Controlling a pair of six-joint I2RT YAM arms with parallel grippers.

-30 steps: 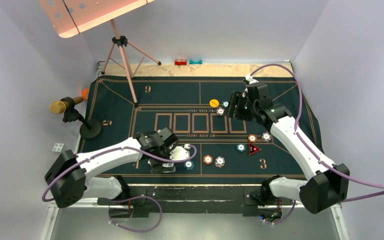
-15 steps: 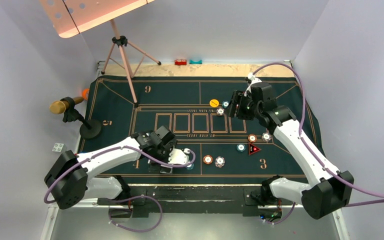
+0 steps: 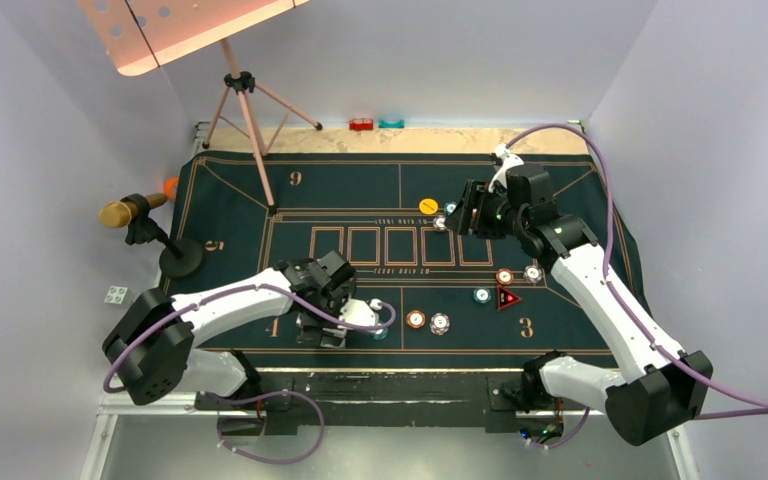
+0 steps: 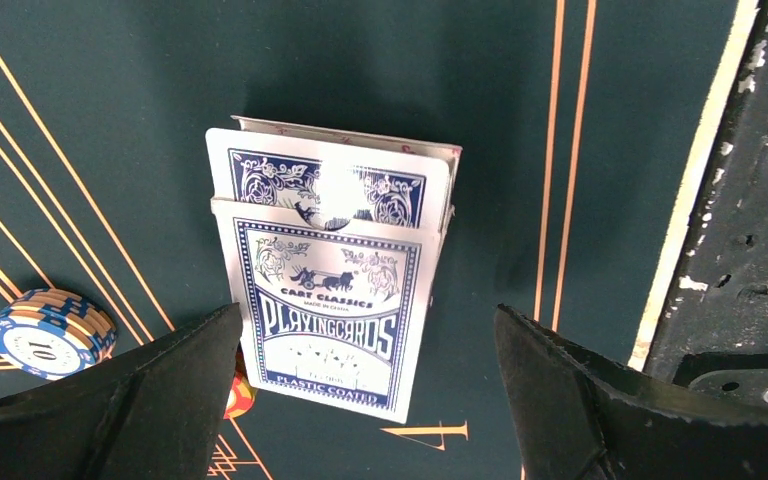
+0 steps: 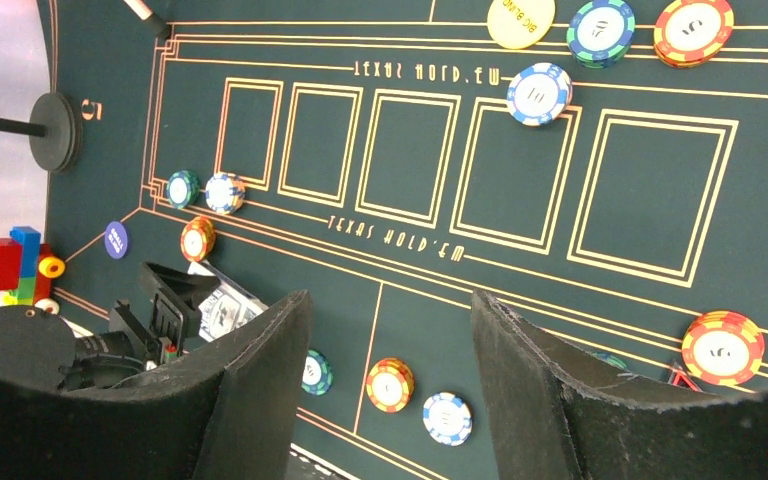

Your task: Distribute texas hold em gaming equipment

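Left tool (image 4: 368, 312) spread wide, right tool (image 5: 390, 297) parted

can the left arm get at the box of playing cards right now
Probably yes. The left end effector hangs open right over the card box, one finger on each side, and nothing lies on top of it. A blue-white chip sits clear to one side.

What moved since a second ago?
The left arm sank a little. Its open left fingers now straddle the card box without gripping it. The right arm shifted slightly to the right, right fingers open and empty. The chips and red triangle stayed where they were.
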